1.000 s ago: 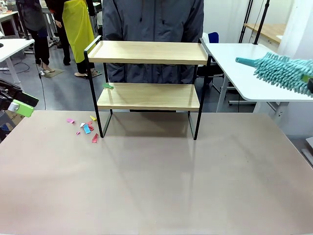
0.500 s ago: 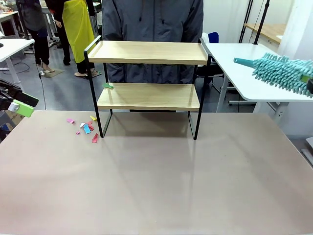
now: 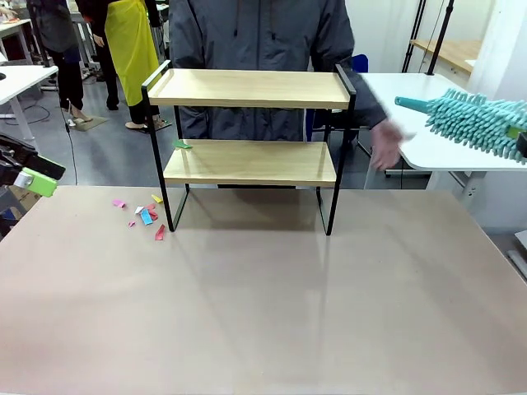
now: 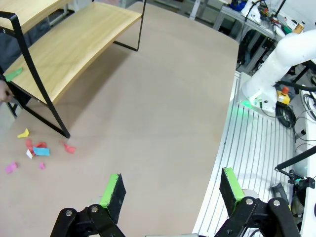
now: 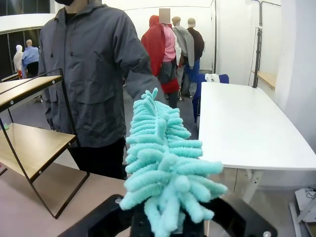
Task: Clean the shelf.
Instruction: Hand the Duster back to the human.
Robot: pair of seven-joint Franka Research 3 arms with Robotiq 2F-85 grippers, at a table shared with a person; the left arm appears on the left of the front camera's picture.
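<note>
The shelf (image 3: 247,89) stands at the far middle of the brown table, two light boards in a black frame. A green scrap (image 3: 181,144) lies at the left end of its lower board. Coloured paper scraps (image 3: 146,216) lie on the table by its front left leg. At the table's left edge my left gripper (image 4: 170,185) hangs open and empty, with the shelf (image 4: 74,44) and scraps (image 4: 37,150) ahead of it. My right gripper (image 5: 163,224) is shut on a teal fluffy duster (image 5: 163,163); this duster (image 3: 473,119) hovers at the right, away from the shelf.
A person in a grey jacket (image 3: 255,33) stands right behind the shelf, one blurred hand (image 3: 384,146) out to its right, near the duster's tip. A white side table (image 3: 428,123) lies behind the duster. The near tabletop (image 3: 263,313) is bare.
The person's hand has swung out to the right of the shelf, towards the duster. The duster and both arms have hardly moved.
</note>
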